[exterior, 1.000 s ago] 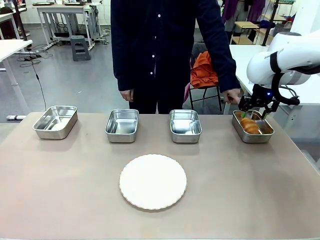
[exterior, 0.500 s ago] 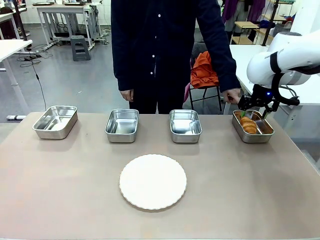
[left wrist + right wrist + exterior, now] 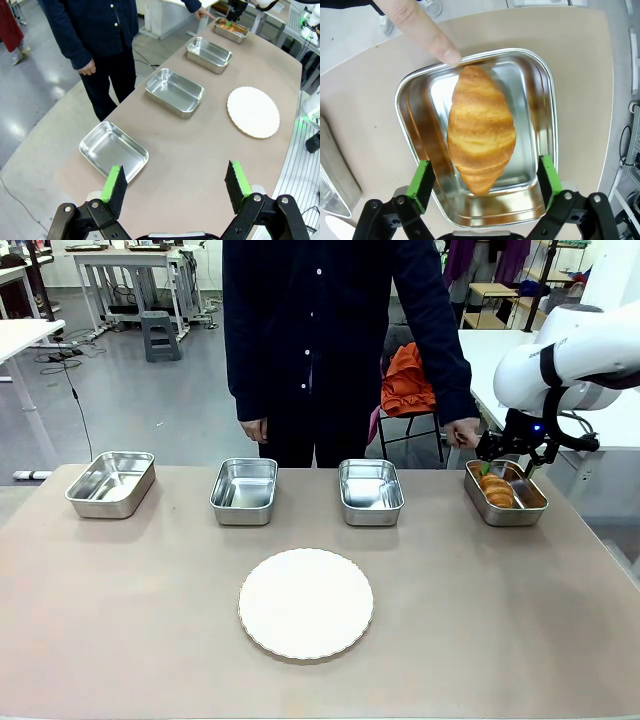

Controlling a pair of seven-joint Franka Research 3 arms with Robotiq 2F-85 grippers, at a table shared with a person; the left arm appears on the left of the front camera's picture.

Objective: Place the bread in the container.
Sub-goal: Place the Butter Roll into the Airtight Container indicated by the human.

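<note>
a: bread, the golden-brown croissant with paler striped ridges [image 3: 481, 136], lies loose on the floor of the shallow shiny steel container [image 3: 542, 95], straight below the right gripper [image 3: 485, 182]. its green pads stand spread wide to either side, gripping nothing.

b: what does the wrist camera add?

a: a person's fingertip [image 3: 445, 52] touching the rim beyond the croissant's far tip. the front camera gives just the hand [image 3: 463, 431] beside the tray, plus a round white plate [image 3: 306, 602] on bare brown tabletop [image 3: 150, 620] well off to the gripper's side.

b: and the left gripper [image 3: 177, 187]?

a: jaws apart and empty, above the table edge; the nearest steel tray [image 3: 113, 152] sits just ahead of one pad.

b: any writing?

a: none i can read.
</note>
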